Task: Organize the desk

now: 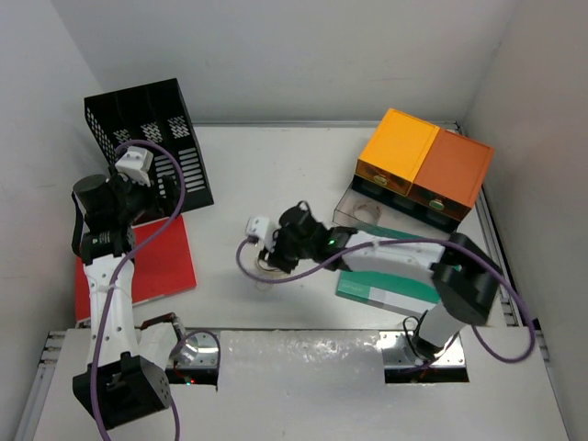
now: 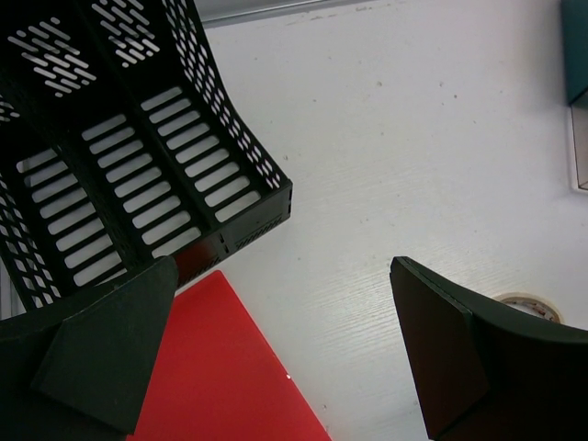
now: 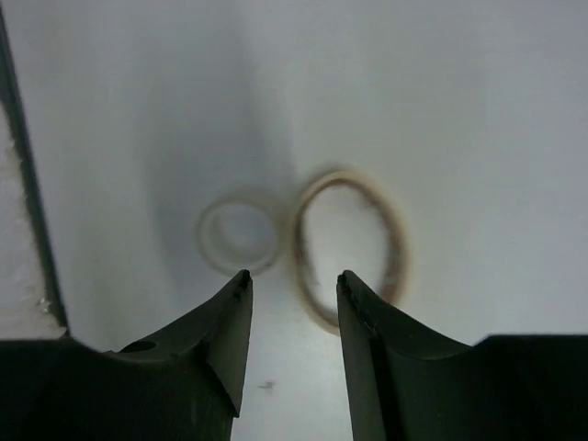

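Note:
The white desk [image 1: 276,165] holds two rings near its middle: a small white ring [image 3: 239,237] and a larger tan tape ring [image 3: 349,248], side by side. My right gripper [image 3: 292,277] hovers just above them, open and empty, its right fingertip over the tan ring's near edge. In the top view the right gripper [image 1: 271,259] covers part of the tan ring. My left gripper [image 2: 280,312] is open and empty above the corner of a red folder [image 2: 220,377], beside the black mesh file rack [image 2: 138,165]. It is at the left in the top view [image 1: 147,197].
The file rack [image 1: 147,138] stands at the back left and the red folder [image 1: 161,262] lies in front of it. An orange-topped drawer unit [image 1: 423,161] stands at the back right with a clear drawer [image 1: 367,213] pulled out. A teal book [image 1: 386,287] lies under my right arm.

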